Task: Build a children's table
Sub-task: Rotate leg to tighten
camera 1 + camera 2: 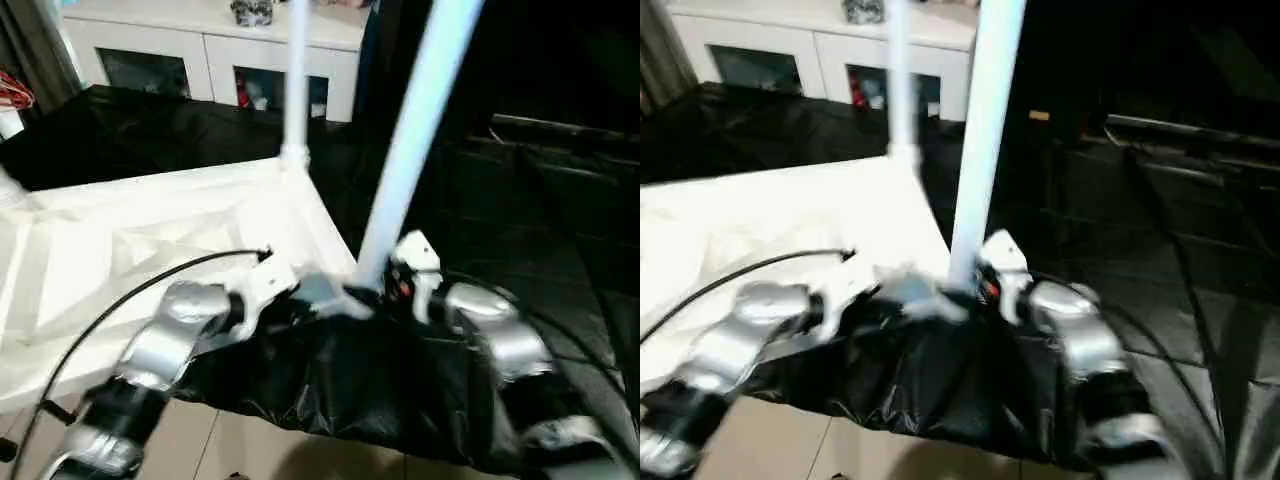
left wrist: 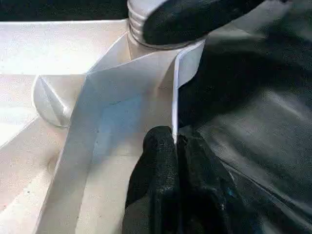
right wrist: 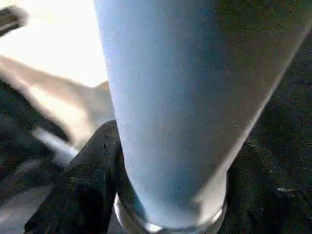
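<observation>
The right pincer (image 3: 170, 195) is clenched around the base of a leg (image 1: 420, 130) at the upturned tabletop's (image 1: 120, 250) near corner, while the left pincer (image 2: 176, 161) pinches the rim (image 2: 174, 97) just beside it, seen close from the wrist.

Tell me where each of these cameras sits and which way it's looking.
Left eye view: on the head, looking forward and down at the upturned tabletop and near leg; both silver forearms show.
Right eye view: same head, slightly aside, same scene.
Left wrist view: on the left wrist, looking along the left gripper, clamped on the tabletop's rim.
Right wrist view: on the right wrist, close against the near leg, right gripper around its base.
Shared: both wrist views show that leg's ridged base.
</observation>
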Robot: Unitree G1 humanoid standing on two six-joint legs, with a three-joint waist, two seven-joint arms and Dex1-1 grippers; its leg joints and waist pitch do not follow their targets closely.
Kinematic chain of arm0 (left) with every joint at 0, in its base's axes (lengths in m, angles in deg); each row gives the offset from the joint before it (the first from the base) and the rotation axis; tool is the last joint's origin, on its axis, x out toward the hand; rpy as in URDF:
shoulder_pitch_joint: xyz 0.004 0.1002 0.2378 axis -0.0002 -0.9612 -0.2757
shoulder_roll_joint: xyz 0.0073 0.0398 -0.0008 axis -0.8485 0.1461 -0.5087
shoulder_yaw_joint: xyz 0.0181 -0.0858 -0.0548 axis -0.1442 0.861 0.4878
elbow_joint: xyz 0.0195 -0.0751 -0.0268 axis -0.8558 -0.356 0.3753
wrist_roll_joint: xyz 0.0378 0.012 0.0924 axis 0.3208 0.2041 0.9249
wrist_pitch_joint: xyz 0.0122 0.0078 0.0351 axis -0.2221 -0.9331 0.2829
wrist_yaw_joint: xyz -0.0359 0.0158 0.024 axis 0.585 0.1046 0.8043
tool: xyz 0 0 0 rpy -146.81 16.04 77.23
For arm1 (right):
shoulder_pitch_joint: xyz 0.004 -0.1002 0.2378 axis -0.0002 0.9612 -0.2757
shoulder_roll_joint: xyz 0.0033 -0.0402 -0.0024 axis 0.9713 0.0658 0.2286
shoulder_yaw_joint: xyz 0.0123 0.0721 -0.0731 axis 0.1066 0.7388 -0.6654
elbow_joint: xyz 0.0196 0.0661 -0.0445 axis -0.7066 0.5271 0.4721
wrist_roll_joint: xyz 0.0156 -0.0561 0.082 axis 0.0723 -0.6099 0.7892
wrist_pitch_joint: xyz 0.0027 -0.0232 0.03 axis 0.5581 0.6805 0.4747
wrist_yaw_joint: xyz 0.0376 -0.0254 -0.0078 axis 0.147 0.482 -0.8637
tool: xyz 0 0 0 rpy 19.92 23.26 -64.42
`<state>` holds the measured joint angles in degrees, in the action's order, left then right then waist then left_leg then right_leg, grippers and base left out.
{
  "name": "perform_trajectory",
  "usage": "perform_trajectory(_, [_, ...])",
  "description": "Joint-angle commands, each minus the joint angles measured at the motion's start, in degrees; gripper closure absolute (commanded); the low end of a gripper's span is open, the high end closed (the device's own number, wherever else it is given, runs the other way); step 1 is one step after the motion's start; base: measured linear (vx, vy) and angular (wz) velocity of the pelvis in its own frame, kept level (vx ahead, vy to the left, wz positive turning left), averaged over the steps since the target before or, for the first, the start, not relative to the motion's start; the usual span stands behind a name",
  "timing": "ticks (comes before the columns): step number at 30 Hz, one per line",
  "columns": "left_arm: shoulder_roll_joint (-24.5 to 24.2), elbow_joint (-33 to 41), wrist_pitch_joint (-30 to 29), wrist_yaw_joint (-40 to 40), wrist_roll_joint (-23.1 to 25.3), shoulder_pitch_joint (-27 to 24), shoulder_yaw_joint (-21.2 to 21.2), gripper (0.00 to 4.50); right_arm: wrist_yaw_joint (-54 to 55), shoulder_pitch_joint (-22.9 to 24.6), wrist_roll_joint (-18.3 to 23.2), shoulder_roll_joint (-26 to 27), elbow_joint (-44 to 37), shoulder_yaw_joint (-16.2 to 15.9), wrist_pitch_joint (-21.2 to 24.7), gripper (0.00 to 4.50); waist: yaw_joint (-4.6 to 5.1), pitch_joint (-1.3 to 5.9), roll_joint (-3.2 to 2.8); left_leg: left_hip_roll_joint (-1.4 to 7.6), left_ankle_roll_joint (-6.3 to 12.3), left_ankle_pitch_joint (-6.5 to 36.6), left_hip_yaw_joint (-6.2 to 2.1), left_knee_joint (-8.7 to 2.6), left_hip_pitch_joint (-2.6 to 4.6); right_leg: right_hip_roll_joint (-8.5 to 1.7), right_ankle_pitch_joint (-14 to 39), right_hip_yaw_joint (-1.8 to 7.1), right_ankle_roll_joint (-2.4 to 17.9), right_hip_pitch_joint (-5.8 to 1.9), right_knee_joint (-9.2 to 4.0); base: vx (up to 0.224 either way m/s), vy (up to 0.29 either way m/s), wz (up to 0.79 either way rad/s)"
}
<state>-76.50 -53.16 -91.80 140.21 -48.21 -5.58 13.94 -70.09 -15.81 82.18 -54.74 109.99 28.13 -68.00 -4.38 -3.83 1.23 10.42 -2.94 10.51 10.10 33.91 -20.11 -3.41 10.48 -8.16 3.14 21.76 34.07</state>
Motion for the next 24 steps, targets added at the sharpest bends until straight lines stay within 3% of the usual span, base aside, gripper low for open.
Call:
perform_trajectory(1, [3.67,-0.19,0.13,-6.41,-0.2,3.93,1.72,4.5,5.38,-0.26,-0.75,4.47,3.23,-1.79,2.08,1.85,0.3,3.52,0.08,3.65,1.29,11.82,-1.6,-3.94,0.73,-6.63,24.5,4.63,4.42,-2.12,-5.92,0.0,0.0,0.0])
perform_trajectory(3, [5.99,-2.31,-0.84,-10.73,1.01,5.87,2.08,4.5,14.24,-2.25,-1.04,8.29,6.56,0.39,3.03,1.85,0.28,3.88,-0.03,3.79,0.81,10.59,-1.66,-3.91,0.77,-6.82,20.56,4.85,5.62,-2.26,-5.31,0.0,0.0,0.0])
perform_trajectory(7, [7.78,-3.52,-0.93,-12.79,1.38,7.09,2.25,4.5,16.34,-3.79,-1.94,10.45,8.89,0.35,0.26,1.85,0.04,4.1,-0.01,3.78,1.79,8.13,-1.36,-3.83,0.51,-6.76,14.21,5.24,7.2,-2.38,-4.44,0.0,0.0,0.0])
perform_trajectory(9, [8.11,-3.63,-0.44,-12.59,1.48,7.31,1.66,4.5,15.72,-4.31,-1.86,10.86,9.45,0.06,-1.32,1.16,-0.13,4.18,0.06,3.72,2.32,7.18,-1.33,-3.85,0.23,-6.81,12.58,5.28,7.62,-2.73,-4.12,0.0,0.0,0.0])
perform_trajectory(11, [8.21,-3.4,0.06,-11.74,1.33,7.18,1.17,4.5,14.57,-4.41,-1.21,11.19,9.32,0.43,-1.64,1.16,-0.26,4.05,0.13,3.63,2.76,7.22,-1.28,-3.86,0.2,-6.86,13.59,5.28,7.27,-2.75,-4.33,0.0,0.0,0.0])
perform_trajectory(17, [6.85,-1.28,1.01,-9.24,0.66,5.37,0.72,4.5,9.58,-4.37,-1.54,8.5,7.92,-0.67,-3.08,0.59,-0.22,3.9,0.08,3.82,2.48,8.64,-1.36,-3.99,0.3,-6.8,15.58,5.29,6.81,-2.68,-4.53,0.0,0.0,0.0])
perform_trajectory(21, [5.53,-0.31,1.62,-7.82,0.19,4.24,0.87,4.5,4.48,-4.79,-1.74,4.59,7.21,-1.59,-4.51,0.13,-0.3,4.04,0.12,3.75,3.47,6.99,-1.28,-3.82,0.05,-6.75,12.68,5.31,7.67,-2.87,-4.15,0.0,0.0,0.0])
perform_trajectory(24, [4.46,0.56,2.17,-6.36,-0.33,3.5,1.08,4.5,-0.9,-4.76,-1.55,1.16,5.46,-2.51,-4.48,0.05,-0.42,4.03,0.25,3.64,4.1,6.76,-1.26,-3.68,-0.05,-6.65,13.09,5.15,7.61,-3.07,-4.24,0.0,0.0,0.0])
